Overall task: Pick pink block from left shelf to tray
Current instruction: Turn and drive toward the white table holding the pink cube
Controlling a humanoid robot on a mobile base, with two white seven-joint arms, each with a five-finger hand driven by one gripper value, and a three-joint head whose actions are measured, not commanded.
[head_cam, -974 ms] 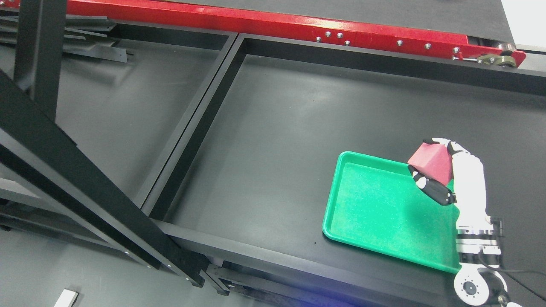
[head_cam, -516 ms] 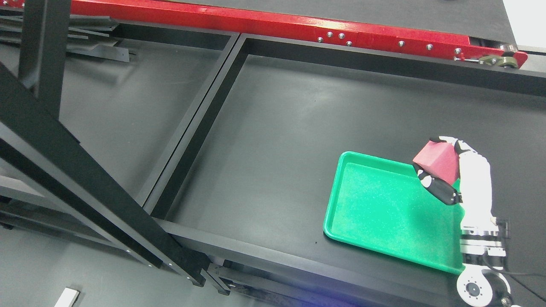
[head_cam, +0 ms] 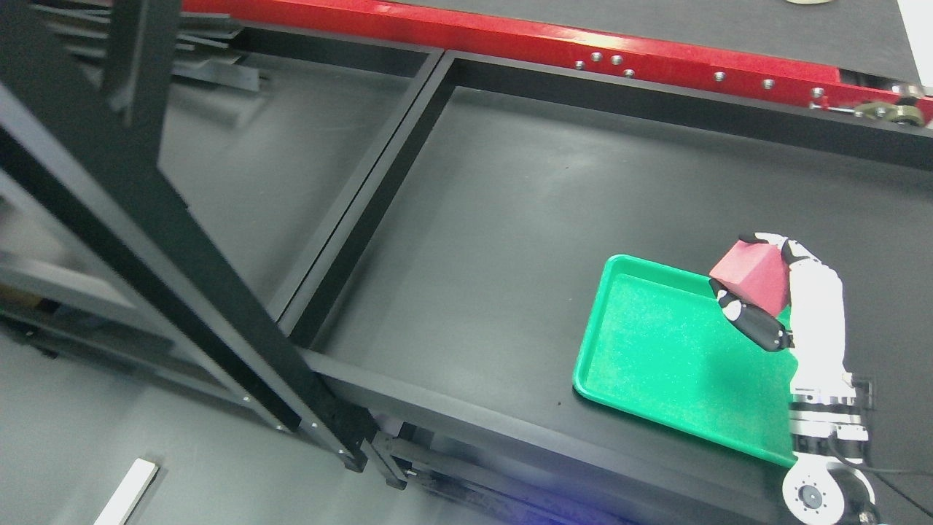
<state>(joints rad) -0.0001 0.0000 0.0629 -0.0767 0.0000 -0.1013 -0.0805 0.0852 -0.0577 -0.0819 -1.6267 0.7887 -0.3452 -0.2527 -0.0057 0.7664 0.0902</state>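
Right hand [head_cam: 758, 292] grips the pink block [head_cam: 751, 281] above the green tray's [head_cam: 656, 357] far right corner; early release risks it tumbling over the rim.

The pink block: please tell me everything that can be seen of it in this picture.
The pink block is a small cube-like solid, pinkish red, matte, with plain smooth faces and no marks. It is tilted, one corner pointing up. The right robot hand grips it: a dark thumb presses its lower left side and white fingers wrap over its top and right. It is held over the far right corner of the green tray; whether it touches the tray cannot be told.
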